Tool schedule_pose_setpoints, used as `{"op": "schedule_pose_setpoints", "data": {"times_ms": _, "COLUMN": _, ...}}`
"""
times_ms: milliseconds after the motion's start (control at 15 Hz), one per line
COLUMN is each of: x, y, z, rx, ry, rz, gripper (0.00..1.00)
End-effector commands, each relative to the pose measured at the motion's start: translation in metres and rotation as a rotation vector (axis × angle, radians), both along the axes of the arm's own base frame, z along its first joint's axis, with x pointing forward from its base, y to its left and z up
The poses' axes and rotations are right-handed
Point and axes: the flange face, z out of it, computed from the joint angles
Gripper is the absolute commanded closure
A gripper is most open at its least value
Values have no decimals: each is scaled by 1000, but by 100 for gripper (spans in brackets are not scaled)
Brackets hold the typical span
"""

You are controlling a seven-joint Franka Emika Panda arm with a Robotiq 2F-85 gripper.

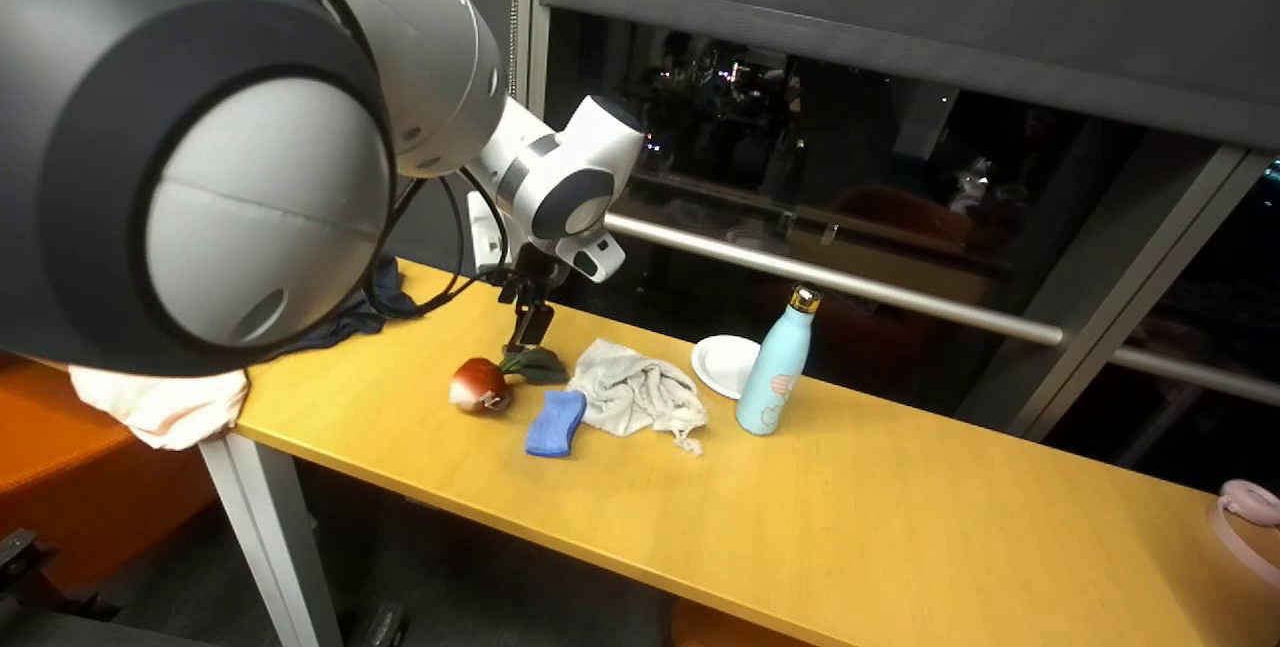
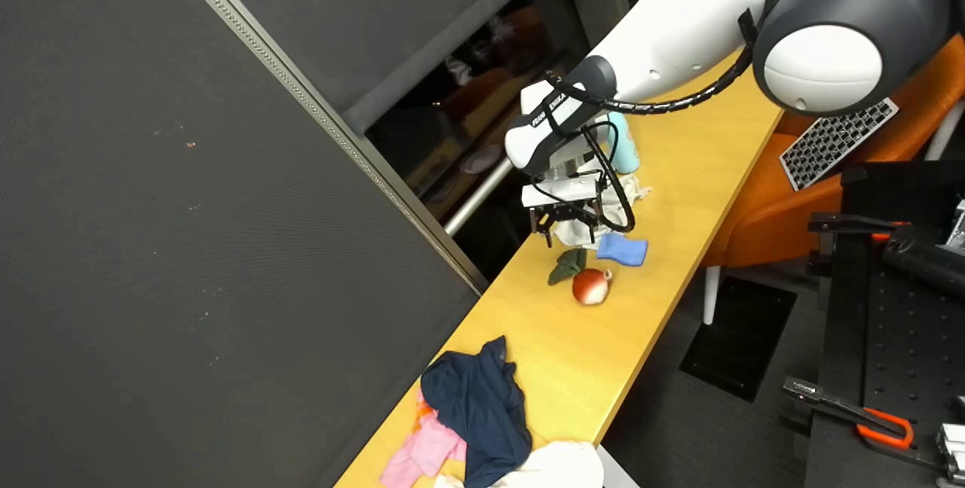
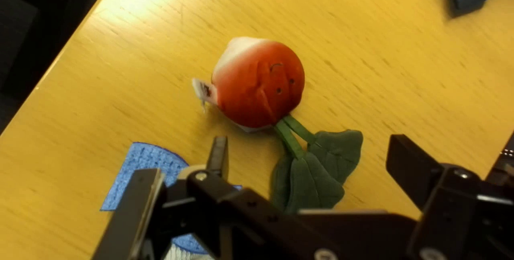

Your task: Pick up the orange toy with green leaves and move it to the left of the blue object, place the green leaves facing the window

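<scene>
The orange toy with green leaves lies on the yellow table in both exterior views. In the wrist view the toy shows its round body above and its dark green leaves below. The blue object lies flat close beside it. In the wrist view the blue object is partly hidden by a finger. My gripper is open and empty, above the table near the leaves. The leaves lie between the fingers in the wrist view, not gripped. The dark window is behind the table.
A crumpled grey-white cloth lies against the blue object. A white plate and a tall pale-blue bottle stand farther right. A navy cloth lies at the table's end. A metal rail crosses the window.
</scene>
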Motion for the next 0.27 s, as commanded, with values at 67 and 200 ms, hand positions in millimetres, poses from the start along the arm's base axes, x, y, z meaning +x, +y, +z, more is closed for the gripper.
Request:
{"op": "schedule_pose_setpoints", "data": {"times_ms": 67, "x": -2, "y": -7, "z": 23, "rx": -32, "ry": 21, "rz": 9, "gripper": 0}}
{"op": "schedule_pose_setpoints", "data": {"times_ms": 200, "x": -3, "y": -9, "z": 24, "rx": -37, "ry": 27, "rz": 6, "gripper": 0}}
